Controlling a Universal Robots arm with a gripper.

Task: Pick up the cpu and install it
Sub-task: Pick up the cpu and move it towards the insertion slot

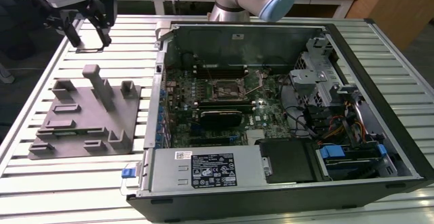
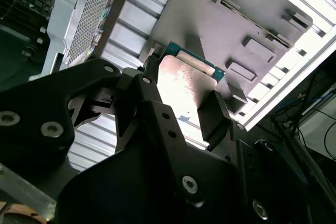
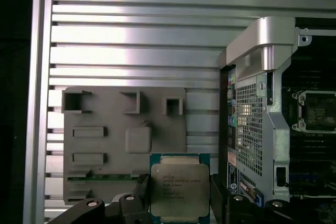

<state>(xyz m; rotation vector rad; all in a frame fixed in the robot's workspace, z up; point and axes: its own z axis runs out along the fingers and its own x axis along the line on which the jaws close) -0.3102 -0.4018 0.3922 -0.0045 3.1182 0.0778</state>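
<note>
Gripper (image 1: pixel 88 43): black two-finger pincer on the silver arm. In the exterior view it hangs above the slatted aluminium table (image 1: pixel 27 132), at the exterior view's upper left, beyond the far edge of the grey moulded fixture (image 1: pixel 81 117) and apart from it.

Pincer state: clenched on the cpu (image 3: pixel 179 190), a small flat square chip with a silvery metal top and a green board edge. In the first wrist view a black finger (image 3: pixel 142 187) presses on each of two opposite sides of the chip. In the second wrist view the cpu (image 2: pixel 186 77) sits between the same fingers, its metal face catching glare.

Cpu location: in the gripper, lifted clear of the table, over the fixture side and not over the case.

Open black desktop computer case (image 1: pixel 379 132) lies on the table just beside the fixture, at the exterior view's right. The square metal-framed motherboard socket (image 1: pixel 227 88) is visible inside, well apart from the gripper.
</note>
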